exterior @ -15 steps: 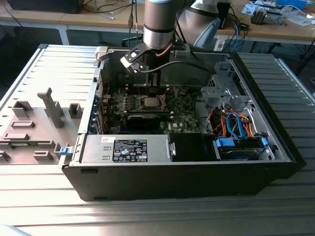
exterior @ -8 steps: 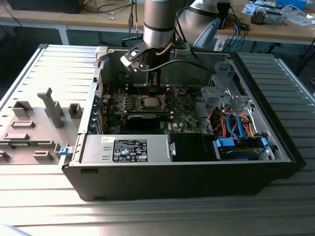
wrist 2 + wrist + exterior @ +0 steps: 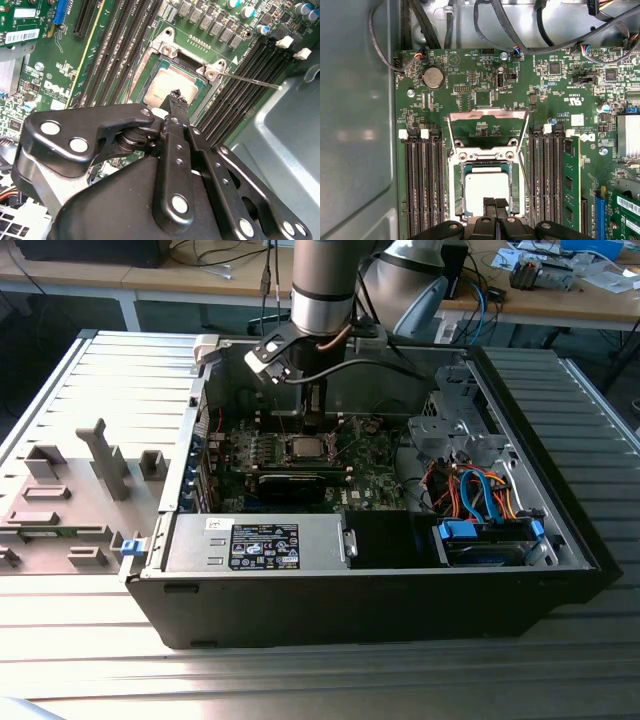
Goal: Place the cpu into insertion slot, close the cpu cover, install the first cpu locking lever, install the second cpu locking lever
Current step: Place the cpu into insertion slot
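The gripper [image 3: 176, 98] has its fingers pressed together with nothing between them, the tips on or just above the cpu [image 3: 487, 182]. The chip sits in the insertion slot [image 3: 462, 192], and the cpu cover [image 3: 454, 182] stands open. A thin locking lever [image 3: 250, 80] juts out free. In the exterior view, the black-labelled box [image 3: 265, 545] lies at six o'clock from the socket.

Ribbed metal table [image 3: 300, 680] — computer case [image 3: 350, 605], side panel [image 3: 120, 380]

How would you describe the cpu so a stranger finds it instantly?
In the open computer case, look at the green board. Between its two banks of long black slots, beneath the gripper, lies the cpu: the only flat, dull silver square.
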Controlling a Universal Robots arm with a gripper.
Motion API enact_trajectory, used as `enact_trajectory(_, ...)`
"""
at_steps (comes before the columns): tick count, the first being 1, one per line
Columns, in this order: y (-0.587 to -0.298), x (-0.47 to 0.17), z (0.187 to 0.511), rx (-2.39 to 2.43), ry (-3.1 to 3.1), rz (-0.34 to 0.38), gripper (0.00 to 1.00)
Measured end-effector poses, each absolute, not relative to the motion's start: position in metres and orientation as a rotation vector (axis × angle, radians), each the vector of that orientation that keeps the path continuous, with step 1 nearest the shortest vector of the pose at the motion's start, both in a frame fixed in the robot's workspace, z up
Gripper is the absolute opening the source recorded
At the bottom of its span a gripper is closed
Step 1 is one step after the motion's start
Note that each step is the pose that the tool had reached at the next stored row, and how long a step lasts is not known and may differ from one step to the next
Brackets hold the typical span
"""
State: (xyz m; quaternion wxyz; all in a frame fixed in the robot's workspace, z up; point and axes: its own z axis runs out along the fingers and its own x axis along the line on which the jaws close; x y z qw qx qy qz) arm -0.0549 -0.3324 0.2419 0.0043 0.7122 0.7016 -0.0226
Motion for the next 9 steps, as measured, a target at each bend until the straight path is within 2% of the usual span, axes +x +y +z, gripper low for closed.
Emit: enact_trajectory(9,-0.3324,-0.0549,0.2501,2.231,2.198,-0.071,0.11)
